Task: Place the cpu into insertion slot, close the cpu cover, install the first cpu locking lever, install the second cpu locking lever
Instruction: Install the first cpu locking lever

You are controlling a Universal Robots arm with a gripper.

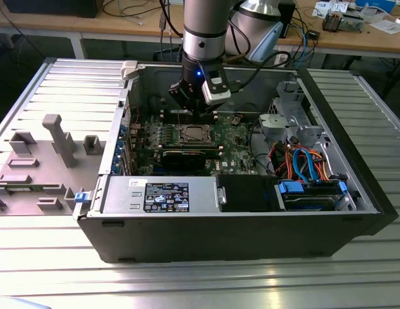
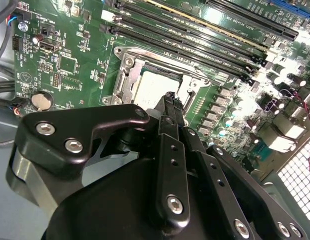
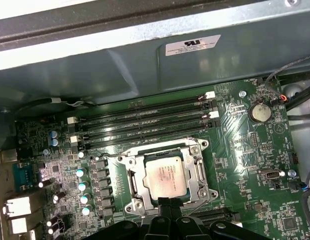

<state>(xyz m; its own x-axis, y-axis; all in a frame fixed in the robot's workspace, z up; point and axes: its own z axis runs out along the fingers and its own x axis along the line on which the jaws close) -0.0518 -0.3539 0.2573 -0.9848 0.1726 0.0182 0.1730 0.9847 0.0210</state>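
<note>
The cpu (image 3: 164,175) lies flat in the insertion slot on the green motherboard (image 3: 244,165), its silver-grey top showing through the window of the cpu cover (image 3: 197,172). The cover lies down flat around the chip. The slot's contact field is hidden under the chip. In the second wrist view the cpu (image 2: 150,87) and the cpu cover (image 2: 124,75) sit just beyond my fingertips. My gripper (image 2: 169,98) hangs a little above one edge of the socket, shut, with nothing between its fingers. The exterior view has the gripper (image 1: 192,112) just above the cpu (image 1: 194,134), inside the open computer case.
Long black memory slots (image 3: 145,120) run beside the socket, close to the case wall (image 3: 145,65). A long black card (image 1: 190,156) lies on the socket's other side. A drive cage with blue and orange cables (image 1: 303,164) fills the exterior view's right. A grey fixture plate (image 1: 45,154) lies outside the case.
</note>
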